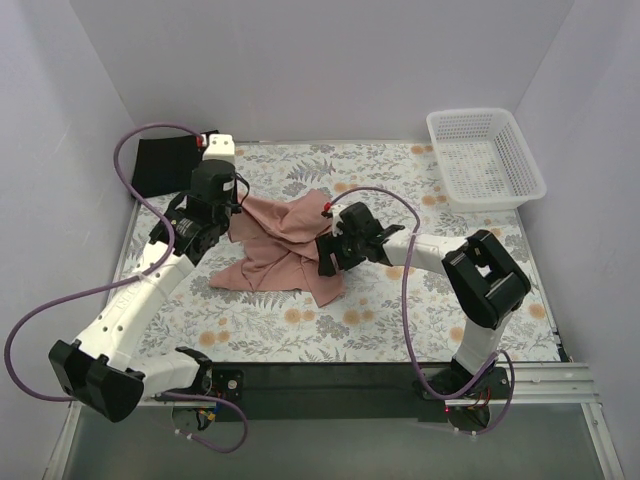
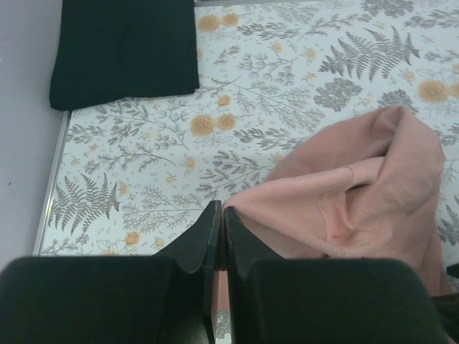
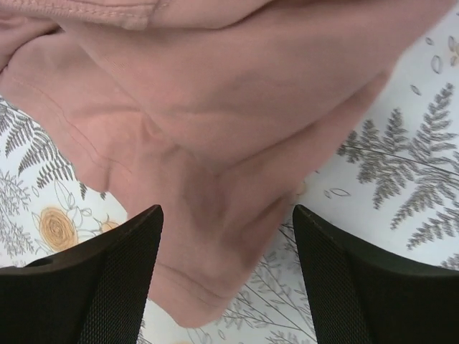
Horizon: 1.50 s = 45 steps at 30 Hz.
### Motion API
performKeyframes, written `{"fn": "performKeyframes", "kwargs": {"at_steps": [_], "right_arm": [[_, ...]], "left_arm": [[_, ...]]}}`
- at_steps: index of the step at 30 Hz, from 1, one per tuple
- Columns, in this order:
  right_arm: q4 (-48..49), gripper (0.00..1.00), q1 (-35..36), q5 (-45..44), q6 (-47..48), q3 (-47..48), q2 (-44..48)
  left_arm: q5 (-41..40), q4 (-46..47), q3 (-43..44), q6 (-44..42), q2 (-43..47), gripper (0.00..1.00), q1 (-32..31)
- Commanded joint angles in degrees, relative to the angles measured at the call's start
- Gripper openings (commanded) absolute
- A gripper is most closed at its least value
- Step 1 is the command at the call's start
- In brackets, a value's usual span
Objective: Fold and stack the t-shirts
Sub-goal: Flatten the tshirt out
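Observation:
The dusty pink t-shirt [image 1: 285,245] lies crumpled in the middle of the table. My left gripper [image 1: 232,218] is at its left edge, and in the left wrist view the gripper [image 2: 221,209] is shut with pink cloth [image 2: 358,193] pinched between the fingers. My right gripper [image 1: 330,252] hovers over the shirt's right side; in the right wrist view it [image 3: 228,211] is wide open with pink cloth [image 3: 215,129] beneath and between the fingers. The black t-shirt [image 1: 165,165] lies folded flat at the back left corner and also shows in the left wrist view [image 2: 125,46].
A white lattice basket [image 1: 485,160] stands at the back right corner. The floral table cloth [image 1: 400,320] covers the table. White walls close off the back and both sides. A purple cable loops over the right arm near the shirt.

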<state>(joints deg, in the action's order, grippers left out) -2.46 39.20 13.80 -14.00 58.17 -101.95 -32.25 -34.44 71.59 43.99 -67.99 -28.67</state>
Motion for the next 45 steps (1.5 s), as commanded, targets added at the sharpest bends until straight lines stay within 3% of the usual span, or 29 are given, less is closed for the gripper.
{"fn": "performKeyframes", "kwargs": {"at_steps": [1,3,6,9,10,13,17,18,21,24,30,36,40,43,45], "right_arm": [[-5.6,0.79,5.2,-9.5,-0.9,3.3,-2.4],[-11.4,0.78,7.0,-17.0,-0.2,4.9,-3.1],[-16.7,0.68,9.1,-20.4,0.5,6.1,-4.2],[-21.5,0.46,9.9,-23.3,1.4,7.4,-5.1],[-22.6,0.27,10.0,-24.4,1.6,7.7,-5.1],[-25.8,0.01,9.3,-32.7,2.7,7.2,-2.8],[-27.9,0.01,0.9,-40.1,4.3,8.0,4.2],[-28.0,0.01,-5.2,-39.0,4.4,8.6,8.0],[-27.9,0.01,-13.8,-36.7,4.9,14.1,13.8],[-28.1,0.01,-22.6,-33.9,7.1,24.4,14.0],[-29.2,0.01,-25.0,-25.4,12.3,39.9,6.8],[-27.5,0.01,-25.0,-23.2,15.5,42.1,5.5],[-25.8,0.01,-25.0,-20.8,17.6,46.3,2.8],[-25.6,0.01,-25.4,-23.0,19.9,57.0,-2.4],[-25.3,0.01,-26.4,-24.5,20.3,66.2,-5.8]], "left_arm": [[2.9,1.7,-0.8,0.8,0.3,0.00,4.7],[5.1,2.6,-1.4,1.5,-0.3,0.00,7.6],[7.5,3.3,-1.6,2.9,-1.9,0.00,11.2],[9.9,4.2,-1.1,4.5,-3.8,0.00,14.9],[10.5,4.5,-0.4,4.9,-4.3,0.00,15.8],[12.0,4.1,2.9,6.8,-7.1,0.00,20.2],[11.4,3.6,8.2,11.1,-9.4,0.00,27.2],[11.9,3.1,9.7,11.8,-10.3,0.00,28.3],[12.2,0.2,15.5,14.7,-11.7,0.00,33.1],[12.5,-1.7,17.2,16.8,-11.0,0.00,36.1],[16.0,-3.0,7.8,21.8,-3.7,0.00,38.7],[16.8,-0.1,5.0,22.8,-1.6,0.00,40.4],[22.2,3.2,9.5,25.1,-7.3,0.00,40.5],[25.6,2.9,20.8,26.1,-16.2,0.00,40.5],[26.4,1.1,32.9,26.5,-22.4,0.00,40.5]]}}
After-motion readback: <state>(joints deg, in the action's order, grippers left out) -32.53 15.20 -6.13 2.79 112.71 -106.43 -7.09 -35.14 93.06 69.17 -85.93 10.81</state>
